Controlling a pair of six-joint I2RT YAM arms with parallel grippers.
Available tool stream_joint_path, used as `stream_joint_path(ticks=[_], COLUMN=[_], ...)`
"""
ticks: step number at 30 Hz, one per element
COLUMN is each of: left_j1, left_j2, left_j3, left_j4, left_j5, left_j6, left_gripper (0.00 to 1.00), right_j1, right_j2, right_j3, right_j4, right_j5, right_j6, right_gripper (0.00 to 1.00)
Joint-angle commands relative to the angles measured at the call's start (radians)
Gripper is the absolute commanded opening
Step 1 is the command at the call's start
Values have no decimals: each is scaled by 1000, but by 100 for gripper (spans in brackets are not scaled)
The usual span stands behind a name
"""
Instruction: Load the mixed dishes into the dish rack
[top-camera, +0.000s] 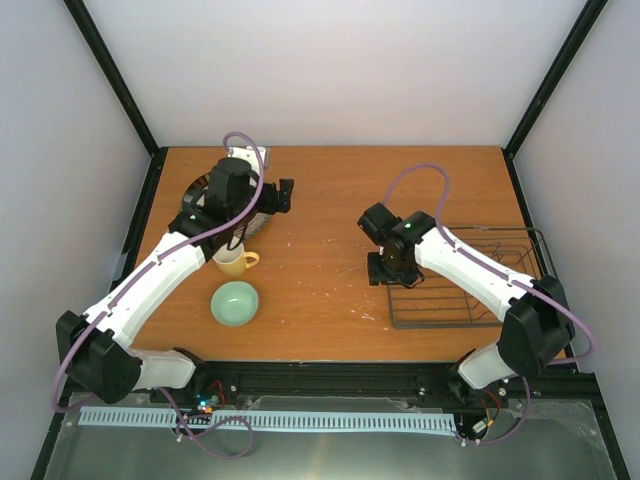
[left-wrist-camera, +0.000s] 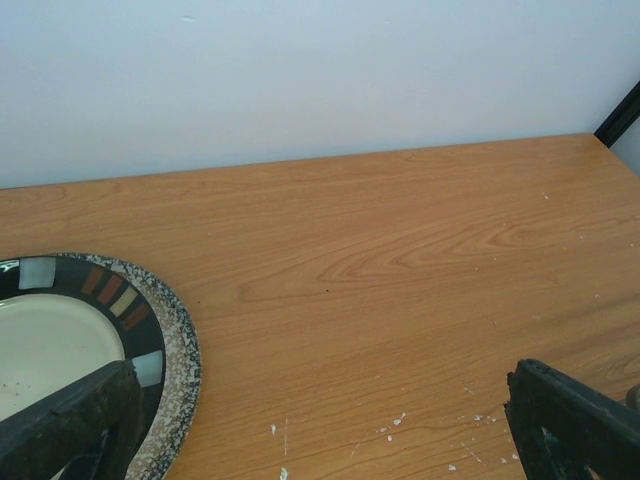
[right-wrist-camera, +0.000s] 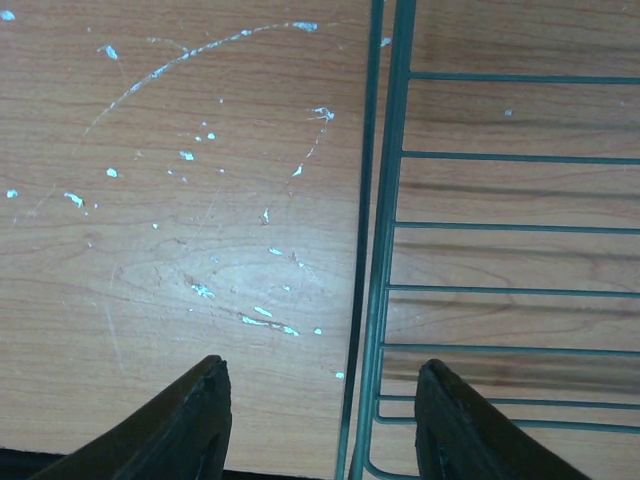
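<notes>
Looking down from above, the rack (top-camera: 470, 285) sits on the table (top-camera: 320, 190). The mug (top-camera: 236, 262) and the bowl (top-camera: 234, 302) stand well left of it. Behind the mug, the plates (top-camera: 200, 186) lie mostly hidden under the left arm. The right gripper (top-camera: 390, 272) hangs at the rack's left edge.

Left wrist view: the left gripper (left-wrist-camera: 320, 430) is spread wide and empty, beside a striped plate (left-wrist-camera: 60, 330) stacked on a speckled plate (left-wrist-camera: 180, 350).

Right wrist view: the right gripper's fingers (right-wrist-camera: 180, 425) stand apart, straddling the rack's edge wire, grasping nothing.
</notes>
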Motion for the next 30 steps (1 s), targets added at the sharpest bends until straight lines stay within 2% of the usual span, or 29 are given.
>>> stream_joint_path(ticks=[1,3,10,17,23,30], left_j1=[8,8,10,11,11,14], left_j2=[-25,-27,-39,-29,-29,-43], left_j3=[1,-2,-10,-18,-21,-39], left_j4=[6,6,7,19,22,27], left_j5=[-3,-3,-12,1,4,-17], left_j6=[8,8,16,2,0,9], left_gripper=[100,100,100,100,100,100], right_j1=[0,1,0,1,0,0], right_j2=[25,33,40,11,82,171], right_j3=[28,28,25,33,69,88], right_j4=[20,24,22,99,84,154], right_j5=[15,19,50,-50,-34,-48], right_j6=[4,3,1,-25,-42,-97], right_gripper=[48,44,49,50,55,56])
